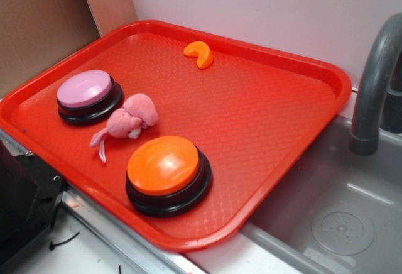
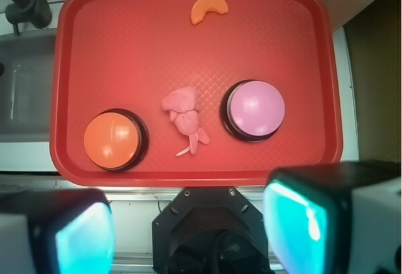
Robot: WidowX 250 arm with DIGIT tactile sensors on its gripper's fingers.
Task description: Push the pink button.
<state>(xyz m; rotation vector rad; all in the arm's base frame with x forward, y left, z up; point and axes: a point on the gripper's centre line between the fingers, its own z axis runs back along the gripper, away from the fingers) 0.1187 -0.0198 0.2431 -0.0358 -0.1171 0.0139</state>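
Wrist view had the gripper (image 2: 188, 236) spread wide, holding nothing, high over the near rim of the tray (image 2: 125, 35). Pink button (image 2: 254, 109) sat on the tray, just beside the plush toy (image 2: 186, 122), untouched. Nothing done; approach and press remained.
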